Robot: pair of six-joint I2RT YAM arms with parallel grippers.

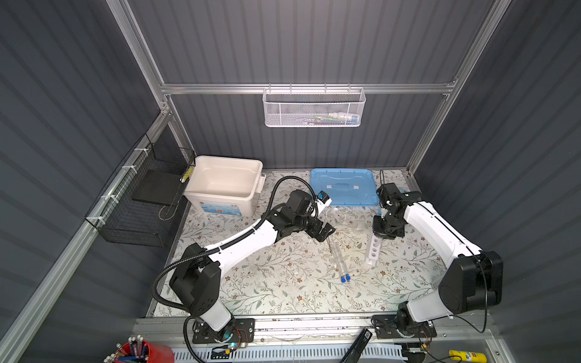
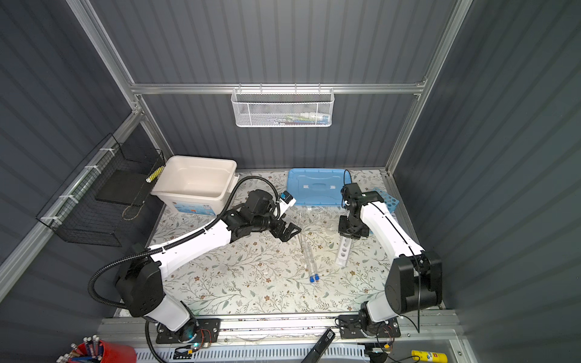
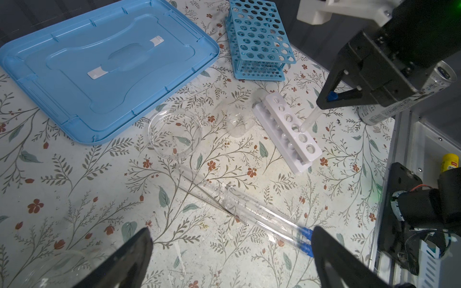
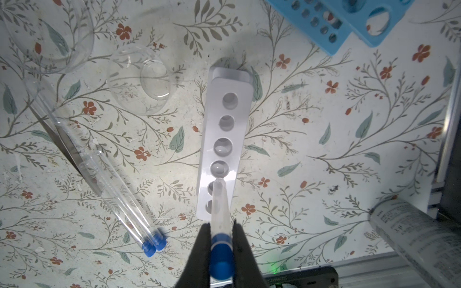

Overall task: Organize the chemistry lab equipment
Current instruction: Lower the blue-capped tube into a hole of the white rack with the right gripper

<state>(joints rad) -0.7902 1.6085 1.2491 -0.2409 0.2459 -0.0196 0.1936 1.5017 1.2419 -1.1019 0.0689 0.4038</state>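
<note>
My right gripper (image 4: pixel 220 229) is shut on a clear blue-capped tube (image 4: pixel 219 204), gripped by its cap. The tube's rounded end hangs right at a hole of the small white one-row rack (image 4: pixel 224 129); I cannot tell whether it has entered. In both top views this gripper (image 1: pixel 382 234) stands over the rack (image 1: pixel 372 251). My left gripper (image 3: pixel 232 232) is open above the mat, empty, with two more blue-capped tubes (image 3: pixel 262 212) and a thin rod (image 3: pixel 212 199) lying just beyond it. A glass dish (image 3: pixel 174 133), a tipped beaker (image 3: pixel 239 122) and the blue many-holed rack (image 3: pixel 259 37) lie further off.
The light-blue lid (image 1: pixel 342 187) lies flat at the back, with the white bin (image 1: pixel 224 185) at the back left. A labelled cylinder (image 4: pixel 419 239) lies at the mat's right edge. Another clear glass vessel (image 3: pixel 50 269) sits close under my left wrist.
</note>
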